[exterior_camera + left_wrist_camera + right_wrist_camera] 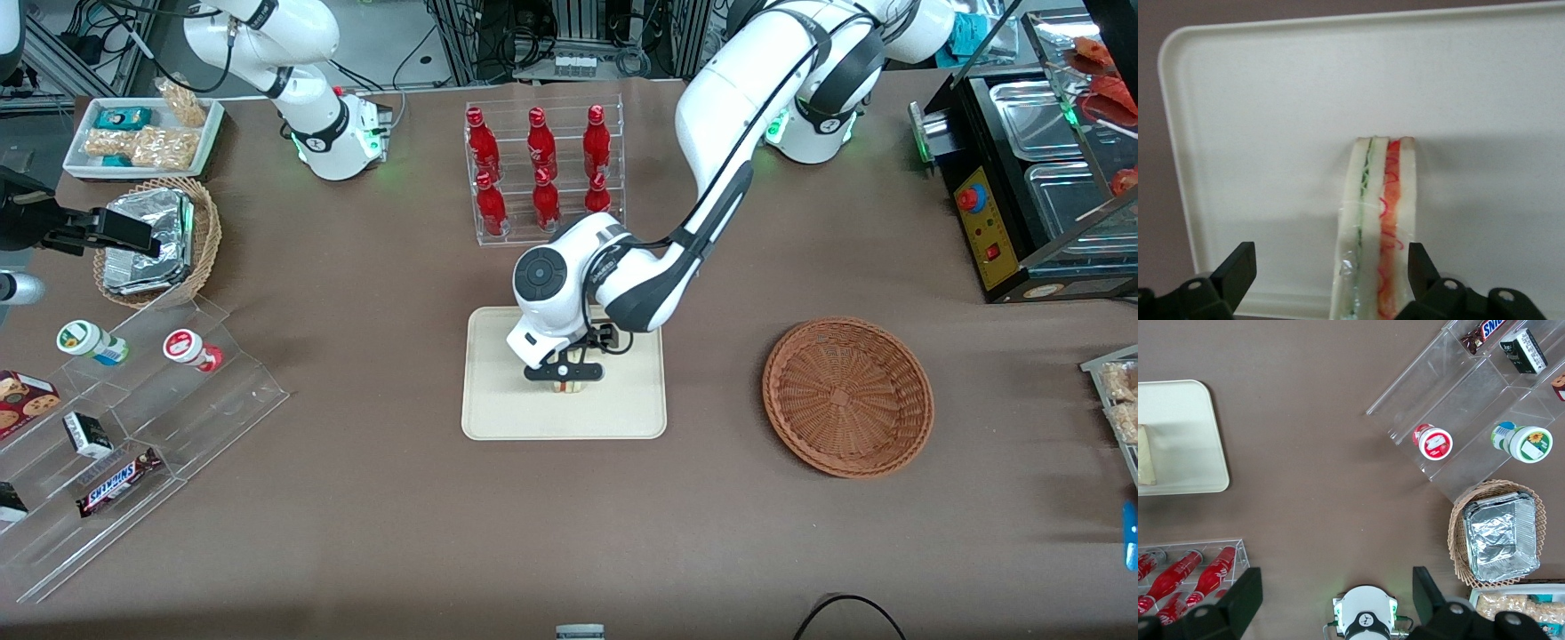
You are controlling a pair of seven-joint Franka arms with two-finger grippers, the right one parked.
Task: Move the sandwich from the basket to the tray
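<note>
The sandwich (567, 386) stands on edge on the cream-beige tray (498, 409), near its middle. In the left wrist view the sandwich (1378, 220) shows white bread with red and green filling in clear wrap, resting on the tray (1271, 100). My left gripper (564, 372) is raised over the tray, above the sandwich. Its fingers are open (1330, 268). One fingertip (1421, 267) is above the bread's edge, and the other fingertip (1238, 267) stands well apart from it. The reddish-brown basket (847, 396) lies empty on the table, toward the working arm's end.
A clear rack of red bottles (542, 173) stands farther from the camera than the tray. Toward the parked arm's end are a clear stepped shelf with snacks (133, 427), a tan basket with foil packets (156, 240) and a white snack tray (142, 133). A black appliance (1022, 178) stands at the working arm's end.
</note>
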